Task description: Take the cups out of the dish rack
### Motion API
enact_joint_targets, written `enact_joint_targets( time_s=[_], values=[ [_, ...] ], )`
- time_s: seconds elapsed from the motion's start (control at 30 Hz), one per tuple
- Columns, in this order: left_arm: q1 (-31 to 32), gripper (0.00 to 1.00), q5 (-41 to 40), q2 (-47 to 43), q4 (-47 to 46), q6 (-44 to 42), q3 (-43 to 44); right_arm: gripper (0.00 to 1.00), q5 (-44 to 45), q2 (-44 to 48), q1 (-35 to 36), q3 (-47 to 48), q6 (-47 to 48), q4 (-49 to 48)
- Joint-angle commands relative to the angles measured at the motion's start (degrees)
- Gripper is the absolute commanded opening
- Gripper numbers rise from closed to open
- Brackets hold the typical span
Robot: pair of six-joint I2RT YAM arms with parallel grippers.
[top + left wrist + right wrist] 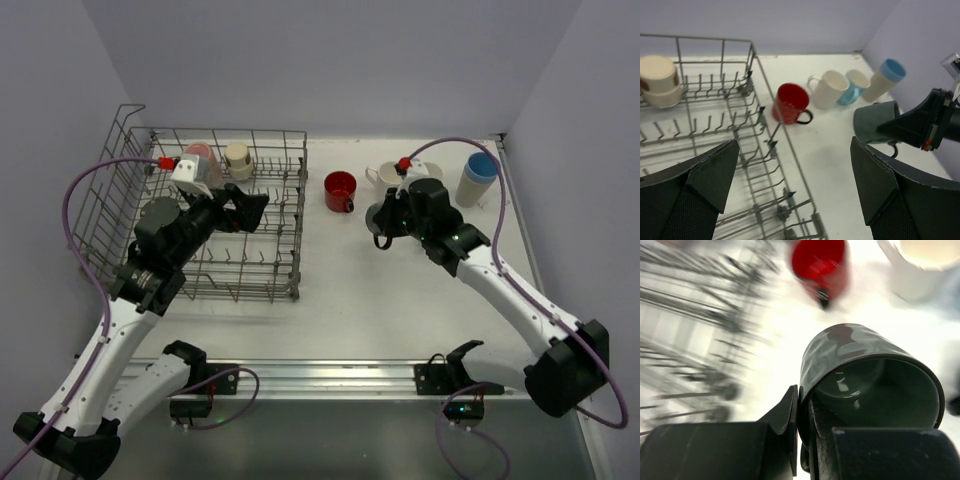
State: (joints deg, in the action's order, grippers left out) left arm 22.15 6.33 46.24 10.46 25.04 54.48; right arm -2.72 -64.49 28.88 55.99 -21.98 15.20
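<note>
The grey wire dish rack (120, 180) stands at the left and holds a pink cup (200, 155) and a cream cup (238, 160) at its back. My left gripper (245, 210) hovers open and empty over the rack's right part, and in the left wrist view (795, 175) its jaws stand wide apart. My right gripper (395, 212) is shut on the rim of a dark teal mug (865, 375), held over the table right of the rack. On the table stand a red mug (340, 190), a cream mug (829, 89), a light blue mug (855, 86) and a blue-rimmed tumbler (480, 178).
The rack's right wall (785, 145) stands to the right of my left gripper. The red mug (820, 262) and cream mug (920, 265) lie just beyond the held mug. Purple walls close the back and both sides. Bare white table lies in front of the cups.
</note>
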Motion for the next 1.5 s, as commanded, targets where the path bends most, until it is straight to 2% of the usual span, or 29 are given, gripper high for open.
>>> enact_joint_targets(
  time_s=[0.0,0.17,0.33,0.57,0.8,0.9,0.93,1.03,1.33,1.43,1.47],
  values=[
    [-0.3,1.0,-6.3,-0.3,7.5,-8.5,-0.1,0.0,13.0,-7.8,-0.4,4.7,8.9,4.9],
    [-0.3,1.0,-14.7,-0.6,8.8,-10.7,-1.6,0.0,18.4,-17.9,-0.7,10.8,15.4,5.0],
    [-0.3,1.0,-16.2,1.6,9.1,-10.8,-2.0,0.0,20.4,-26.8,-0.8,14.0,20.0,4.5],
    [-0.3,1.0,-15.2,4.7,9.1,-10.2,-0.4,0.0,20.0,-32.8,-1.4,15.3,20.9,2.3],
    [-0.3,1.0,-14.8,12.2,10.4,-7.6,5.8,0.01,16.0,-32.8,-2.3,13.7,19.1,1.5],
    [-0.3,1.0,-17.7,17.5,9.6,-6.8,8.7,0.06,14.2,-32.5,-3.0,13.2,18.5,1.4],
    [-0.3,1.0,-20.7,20.8,9.1,-6.3,10.4,0.1,13.5,-32.2,-3.3,13.0,18.2,1.5],
    [-1.0,1.0,-23.3,27.6,8.8,-5.5,14.1,0.19,11.2,-31.5,-3.8,12.8,17.5,1.9],
    [-2.9,1.0,-32.7,43.0,7.6,-5.0,27.5,0.25,9.8,-29.8,-4.6,13.1,15.6,4.2],
    [-4.7,1.0,-35.0,43.5,5.5,-5.3,28.4,0.44,7.9,-26.6,-4.6,12.6,14.2,4.4],
    [-6.7,1.0,-34.8,43.4,4.9,-5.3,28.5,0.56,7.7,-24.6,-4.5,12.3,13.9,4.1]
  ],
)
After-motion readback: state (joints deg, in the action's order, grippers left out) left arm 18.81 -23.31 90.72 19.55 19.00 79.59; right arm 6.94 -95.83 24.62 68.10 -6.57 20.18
